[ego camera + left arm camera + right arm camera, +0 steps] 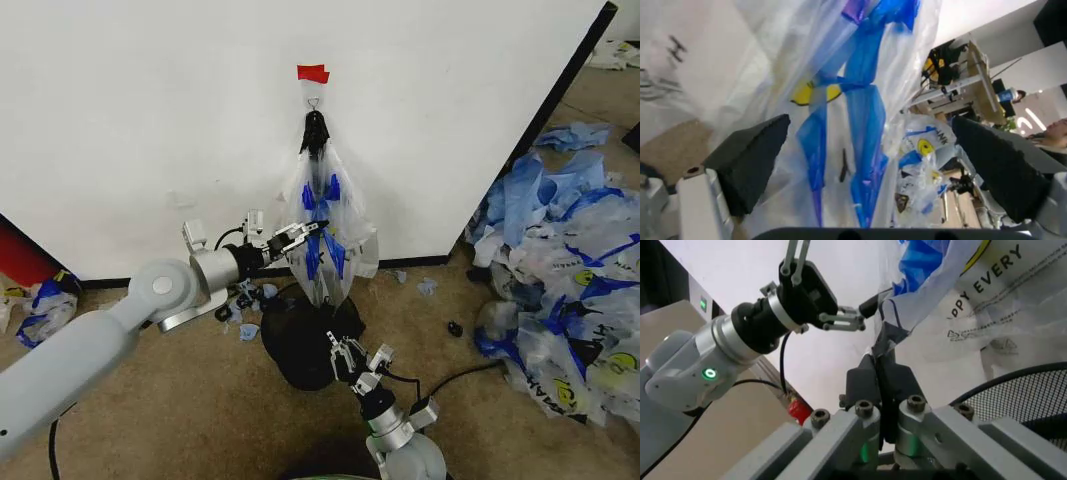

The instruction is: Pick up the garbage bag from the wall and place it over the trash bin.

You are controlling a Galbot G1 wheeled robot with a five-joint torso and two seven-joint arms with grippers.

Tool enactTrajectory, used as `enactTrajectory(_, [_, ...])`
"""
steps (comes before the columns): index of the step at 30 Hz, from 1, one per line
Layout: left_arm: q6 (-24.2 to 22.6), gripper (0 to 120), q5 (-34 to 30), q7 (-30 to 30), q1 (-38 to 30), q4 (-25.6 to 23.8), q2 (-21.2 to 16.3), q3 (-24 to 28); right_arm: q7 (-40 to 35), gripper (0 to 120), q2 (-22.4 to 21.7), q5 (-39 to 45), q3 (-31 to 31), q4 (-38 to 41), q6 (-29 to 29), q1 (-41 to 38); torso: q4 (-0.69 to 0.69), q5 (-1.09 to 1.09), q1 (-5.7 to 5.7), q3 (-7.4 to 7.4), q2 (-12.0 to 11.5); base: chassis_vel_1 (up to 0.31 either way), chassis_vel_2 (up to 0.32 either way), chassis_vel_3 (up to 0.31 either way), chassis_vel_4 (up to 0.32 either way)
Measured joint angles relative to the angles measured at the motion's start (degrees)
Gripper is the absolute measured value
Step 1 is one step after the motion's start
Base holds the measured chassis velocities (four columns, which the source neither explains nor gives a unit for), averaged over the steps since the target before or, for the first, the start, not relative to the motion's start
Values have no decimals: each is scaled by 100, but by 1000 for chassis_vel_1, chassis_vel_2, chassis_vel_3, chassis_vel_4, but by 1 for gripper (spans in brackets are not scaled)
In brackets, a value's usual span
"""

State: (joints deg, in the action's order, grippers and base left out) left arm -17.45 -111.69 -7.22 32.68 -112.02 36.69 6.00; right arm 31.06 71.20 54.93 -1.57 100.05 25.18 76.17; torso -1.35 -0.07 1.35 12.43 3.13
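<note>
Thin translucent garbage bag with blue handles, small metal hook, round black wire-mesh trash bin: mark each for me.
Thin translucent garbage bag with blue handles [330, 215], head view, hanging body.
Small metal hook [314, 102], head view, wire loop.
Round black wire-mesh trash bin [298, 345], head view, dark side.

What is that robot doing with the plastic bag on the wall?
The thin whitish plastic bag with blue handles hangs from a small metal hook on the white wall. The left claw is open around the bag's middle. The right claw is pinched shut on the bag's bottom edge, just above the black wire-mesh bin.
</note>
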Motion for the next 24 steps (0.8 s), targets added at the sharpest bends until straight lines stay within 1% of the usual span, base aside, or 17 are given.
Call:
enactTrajectory(7, [7,97,31,25,130,-44,-37,-106,3,0,15,-6,17,-1,0,1,0,0,0,0,0,0,0,0,0])
enactTrajectory(11, [21,96,25,-3,105,-91,27,-113,8,0,14,-12,17,-4,4,8,0,0,0,0,0,0,0,0,0])
enactTrajectory(24, [44,96,-3,-112,-72,-109,123,53,15,0,-5,-24,-23,86,7,86,0,0,0,0,0,0,0,0,0])
